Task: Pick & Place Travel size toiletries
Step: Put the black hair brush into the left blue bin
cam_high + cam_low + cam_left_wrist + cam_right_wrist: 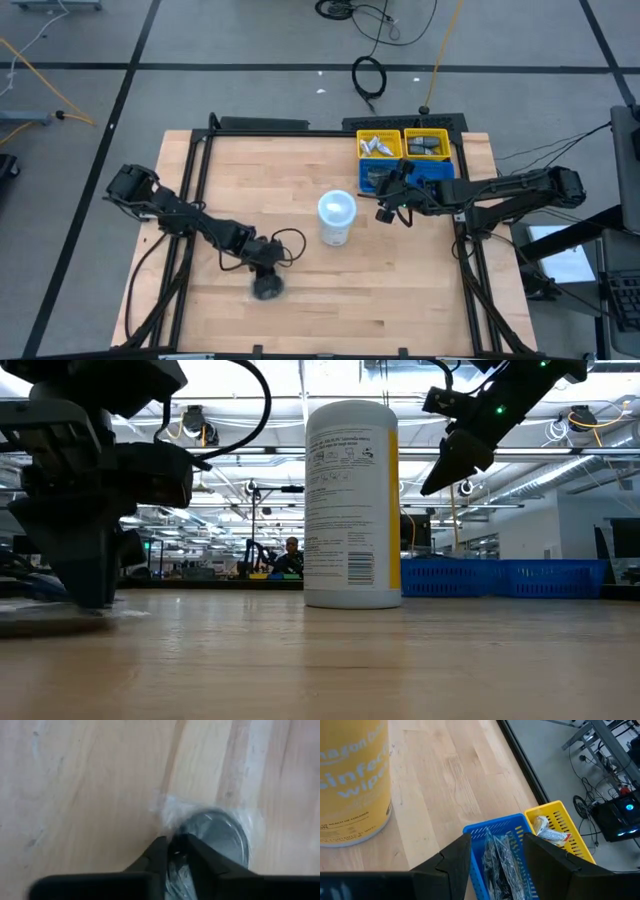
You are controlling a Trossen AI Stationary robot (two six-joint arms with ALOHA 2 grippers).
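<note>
Left gripper [176,851] nearly closed on wrap edge of disc [220,832], near front table edge | right gripper [492,845] open, empty, above blue bin [495,831].

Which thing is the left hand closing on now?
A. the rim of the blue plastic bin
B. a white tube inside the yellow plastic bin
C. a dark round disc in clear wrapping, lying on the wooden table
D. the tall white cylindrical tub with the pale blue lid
C: in the left wrist view the left hand pinches the clear wrapping of the dark round disc lying on the wooden table.
</note>
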